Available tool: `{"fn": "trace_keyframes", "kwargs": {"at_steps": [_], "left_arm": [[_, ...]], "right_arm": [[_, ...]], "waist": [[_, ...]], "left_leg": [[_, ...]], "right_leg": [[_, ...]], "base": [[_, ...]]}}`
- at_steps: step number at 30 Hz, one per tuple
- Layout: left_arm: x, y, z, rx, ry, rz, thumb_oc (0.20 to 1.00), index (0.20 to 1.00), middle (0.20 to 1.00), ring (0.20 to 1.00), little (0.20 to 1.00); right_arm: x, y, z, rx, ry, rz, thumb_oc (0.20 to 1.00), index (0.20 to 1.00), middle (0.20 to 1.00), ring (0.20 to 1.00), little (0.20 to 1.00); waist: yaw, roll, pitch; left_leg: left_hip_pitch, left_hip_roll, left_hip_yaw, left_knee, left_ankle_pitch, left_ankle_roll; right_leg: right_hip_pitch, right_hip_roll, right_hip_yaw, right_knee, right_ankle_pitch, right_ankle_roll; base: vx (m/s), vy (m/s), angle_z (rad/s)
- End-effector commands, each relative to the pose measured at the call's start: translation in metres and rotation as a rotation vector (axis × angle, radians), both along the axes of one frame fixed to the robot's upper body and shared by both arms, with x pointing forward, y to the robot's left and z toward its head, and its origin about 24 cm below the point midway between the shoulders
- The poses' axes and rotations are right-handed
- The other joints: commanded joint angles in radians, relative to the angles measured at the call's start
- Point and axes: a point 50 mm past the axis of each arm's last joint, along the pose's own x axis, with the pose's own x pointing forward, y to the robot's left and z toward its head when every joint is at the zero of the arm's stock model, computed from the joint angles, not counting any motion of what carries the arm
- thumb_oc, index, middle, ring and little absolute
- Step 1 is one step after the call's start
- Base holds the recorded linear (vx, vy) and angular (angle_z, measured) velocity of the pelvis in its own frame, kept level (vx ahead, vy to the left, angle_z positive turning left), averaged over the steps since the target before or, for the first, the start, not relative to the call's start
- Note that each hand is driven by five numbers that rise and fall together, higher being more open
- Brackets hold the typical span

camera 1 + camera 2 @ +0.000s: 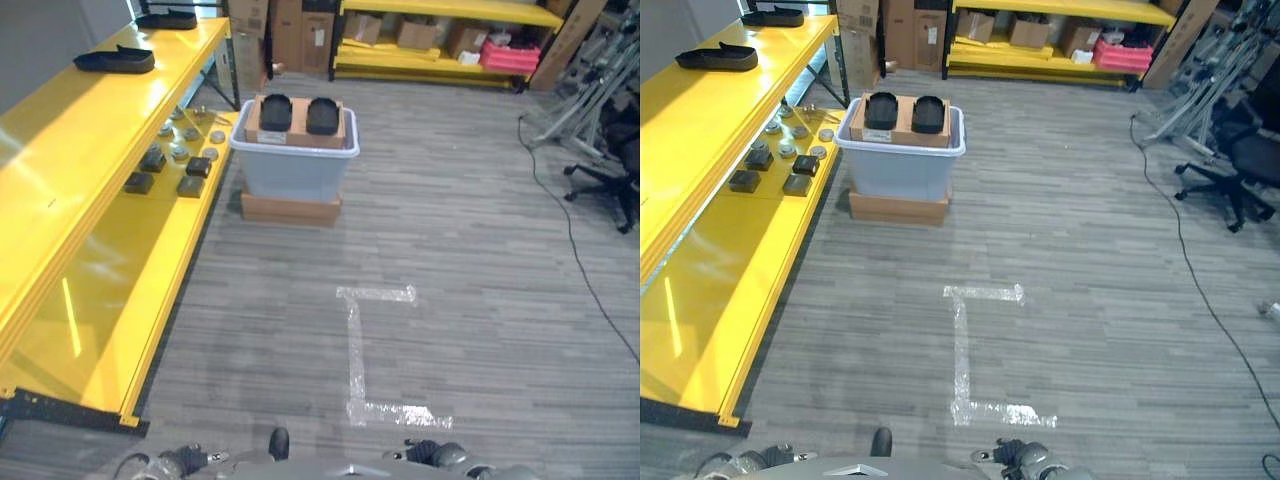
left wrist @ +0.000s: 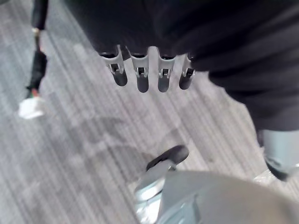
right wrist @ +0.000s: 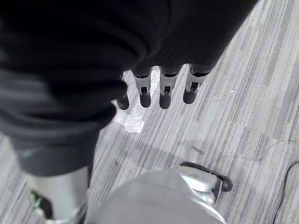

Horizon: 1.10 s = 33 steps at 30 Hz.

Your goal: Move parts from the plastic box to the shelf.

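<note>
Sitting on a flat cardboard base [image 1: 290, 209] on the grey floor [image 1: 470, 260], the plastic box [image 1: 294, 170] holds a cardboard tray with two black parts [image 1: 299, 114] at its top. Just to its left runs the yellow shelf [image 1: 90, 190]; its lower level carries small dark and round parts [image 1: 176, 160], its upper level two black pieces [image 1: 115, 60]. Silver tape marks [image 1: 372, 350] lie on the floor nearer the robot. Left hand [image 2: 149, 74] hangs over the floor, fingers straight, empty. Right hand [image 3: 161, 91] likewise, relaxed, holding nothing.
</note>
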Motion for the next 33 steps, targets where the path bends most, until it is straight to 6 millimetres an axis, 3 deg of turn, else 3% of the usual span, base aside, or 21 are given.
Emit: {"fn": "trace_keyframes", "kwargs": {"at_steps": [1, 3, 7, 9, 11, 14, 15, 16, 17, 19, 21, 23, 24, 25, 26, 30, 33], "left_arm": [[0.003, 0.007, 0.002, 0.026, -0.009, 0.049, 1.000, 1.000, 1.000, 1.000, 1.000], [0.009, 0.010, 0.005, 0.030, -0.035, 0.065, 1.000, 1.000, 1.000, 1.000, 1.000], [0.025, 0.004, 0.008, 0.018, -0.079, 0.053, 1.000, 1.000, 1.000, 1.000, 1.000], [0.024, 0.001, 0.007, 0.010, -0.080, 0.059, 1.000, 1.000, 1.000, 1.000, 1.000], [0.020, -0.008, 0.003, -0.021, -0.068, 0.059, 1.000, 1.000, 1.000, 1.000, 1.000], [0.007, -0.022, -0.003, -0.064, -0.039, 0.091, 1.000, 1.000, 1.000, 1.000, 1.000], [0.003, -0.024, -0.005, -0.072, -0.027, 0.092, 1.000, 1.000, 1.000, 1.000, 1.000], [0.003, -0.024, -0.005, -0.072, -0.027, 0.092, 1.000, 1.000, 1.000, 1.000, 1.000], [0.001, -0.025, -0.006, -0.072, -0.022, 0.107, 1.000, 1.000, 1.000, 1.000, 1.000], [0.000, -0.025, -0.006, -0.074, -0.018, 0.117, 1.000, 1.000, 1.000, 1.000, 1.000], [-0.009, -0.027, -0.008, -0.077, 0.005, 0.116, 1.000, 1.000, 1.000, 1.000, 1.000], [-0.016, -0.025, -0.009, -0.074, 0.015, 0.133, 1.000, 1.000, 1.000, 1.000, 1.000], [-0.016, -0.025, -0.009, -0.074, 0.015, 0.133, 1.000, 1.000, 1.000, 1.000, 1.000], [-0.020, -0.020, -0.009, -0.057, 0.023, 0.148, 1.000, 1.000, 1.000, 1.000, 1.000], [-0.021, -0.019, -0.009, -0.052, 0.028, 0.144, 1.000, 1.000, 1.000, 1.000, 1.000], [-0.028, -0.013, -0.009, -0.035, 0.051, 0.143, 1.000, 1.000, 1.000, 1.000, 1.000], [-0.039, -0.008, -0.010, -0.025, 0.081, 0.159, 1.000, 1.000, 1.000, 1.000, 1.000]], "right_arm": [[0.005, -0.019, 0.006, -0.049, -0.017, 0.024, 1.000, 1.000, 1.000, 1.000, 1.000], [0.005, -0.021, 0.006, -0.055, -0.019, 0.027, 1.000, 1.000, 1.000, 1.000, 1.000], [-0.001, -0.029, 0.007, -0.088, 0.011, 0.014, 1.000, 1.000, 1.000, 1.000, 1.000], [-0.005, -0.031, 0.006, -0.091, 0.022, 0.009, 1.000, 1.000, 1.000, 1.000, 1.000], [-0.020, -0.034, 0.004, -0.095, 0.066, -0.012, 1.000, 1.000, 1.000, 1.000, 1.000], [-0.027, -0.040, 0.004, -0.096, 0.078, -0.059, 1.000, 1.000, 1.000, 1.000, 1.000], [-0.026, -0.042, 0.005, -0.095, 0.070, -0.072, 1.000, 1.000, 1.000, 1.000, 1.000], [-0.026, -0.042, 0.005, -0.095, 0.070, -0.072, 1.000, 1.000, 1.000, 1.000, 1.000], [-0.023, -0.047, 0.007, -0.109, 0.055, -0.076, 1.000, 1.000, 1.000, 1.000, 1.000], [-0.025, -0.054, 0.009, -0.132, 0.064, -0.098, 1.000, 1.000, 1.000, 1.000, 1.000], [-0.029, -0.063, 0.011, -0.151, 0.059, -0.157, 1.000, 1.000, 1.000, 1.000, 1.000], [-0.028, -0.069, 0.014, -0.155, 0.029, -0.228, 1.000, 1.000, 1.000, 1.000, 1.000], [-0.028, -0.070, 0.014, -0.155, 0.029, -0.229, 1.000, 1.000, 1.000, 1.000, 1.000], [-0.026, -0.072, 0.015, -0.164, 0.014, -0.239, 1.000, 1.000, 1.000, 1.000, 1.000], [-0.026, -0.072, 0.015, -0.169, 0.015, -0.228, 1.000, 1.000, 1.000, 1.000, 1.000], [-0.026, -0.066, 0.013, -0.160, 0.031, -0.195, 1.000, 1.000, 1.000, 1.000, 1.000], [-0.031, -0.055, 0.008, -0.118, 0.041, -0.227, 1.000, 1.000, 1.000, 1.000, 1.000]], "waist": [[0.006, 0.034, 0.008], [-0.005, 0.040, 0.012], [-0.049, 0.034, 0.023], [-0.058, 0.037, 0.021], [-0.071, 0.041, 0.009], [-0.061, 0.057, 0.010], [-0.057, 0.052, 0.018], [-0.057, 0.053, 0.018], [-0.046, 0.035, 0.041], [-0.030, 0.017, 0.054], [-0.016, 0.016, 0.056], [-0.005, 0.029, 0.057], [-0.004, 0.028, 0.059], [0.011, 0.044, 0.061], [0.016, 0.045, 0.063], [0.037, 0.047, 0.058], [0.052, 0.045, 0.027]], "left_leg": [[-0.053, 0.023, 0.015, 0.095, -0.034, -0.011], [0.001, 0.035, 0.015, 0.060, -0.055, -0.022], [0.113, 0.043, 0.000, -0.003, -0.107, -0.042], [0.128, 0.046, -0.007, -0.004, -0.118, -0.046], [0.158, 0.068, -0.025, 0.030, -0.148, -0.064], [0.100, 0.051, -0.047, 0.258, -0.074, -0.104], [0.065, 0.037, -0.047, 0.341, -0.044, -0.119], [0.063, 0.037, -0.047, 0.345, -0.046, -0.120], [-0.002, 0.030, -0.011, 0.467, -0.010, -0.144], [-0.081, 0.043, 0.045, 0.440, -0.023, -0.136], [-0.136, 0.049, 0.087, 0.332, -0.056, -0.112], [-0.164, 0.074, 0.085, 0.189, -0.013, -0.103], [-0.158, 0.073, 0.085, 0.185, -0.011, -0.102], [-0.192, 0.102, 0.056, 0.073, 0.071, -0.110], [-0.208, 0.112, 0.056, 0.025, 0.085, -0.114], [-0.203, 0.119, 0.039, -0.002, 0.111, -0.118], [-0.187, 0.106, 0.034, 0.030, 0.103, -0.093]], "right_leg": [[0.028, -0.030, -0.079, -0.318, 0.293, -0.005], [0.004, -0.068, -0.156, -0.457, 0.268, -0.022], [-0.076, -0.084, -0.141, -0.651, 0.398, 0.000], [-0.085, -0.085, -0.135, -0.653, 0.410, 0.003], [-0.071, -0.063, -0.120, -0.617, 0.380, -0.018], [-0.022, -0.043, -0.137, -0.609, 0.350, -0.057], [-0.004, -0.044, -0.133, -0.610, 0.346, -0.063], [-0.004, -0.044, -0.133, -0.610, 0.346, -0.063], [0.026, -0.050, -0.130, -0.602, 0.328, -0.075], [0.059, -0.062, -0.137, -0.607, 0.308, -0.084], [0.103, -0.058, -0.135, -0.627, 0.289, -0.082], [0.130, -0.041, -0.128, -0.642, 0.272, -0.076], [0.133, -0.042, -0.127, -0.643, 0.271, -0.075], [0.158, -0.024, -0.122, -0.646, 0.247, -0.077], [0.172, -0.022, -0.119, -0.646, 0.234, -0.078], [0.216, -0.016, -0.098, -0.654, 0.212, -0.069], [0.253, -0.032, -0.070, -0.627, 0.181, -0.051]], "base": [[0.36, 0.051, -0.08], [0.36, -0.031, -0.20], [0.42, -0.125, -0.14], [0.36, -0.181, 0.28], [0.46, -0.356, 0.54], [0.31, -0.294, 0.33], [0.15, -0.145, -0.05], [0.22, -0.240, -0.27], [0.22, -0.245, -0.22], [0.27, -0.232, 0.05], [0.31, -0.097, 0.16], [0.27, -0.029, 0.01], [0.31, 0.011, -0.14], [0.33, 0.023, -0.32], [0.41, 0.037, -0.38], [0.29, 0.071, -0.26], [0.25, 0.153, -0.53]]}}
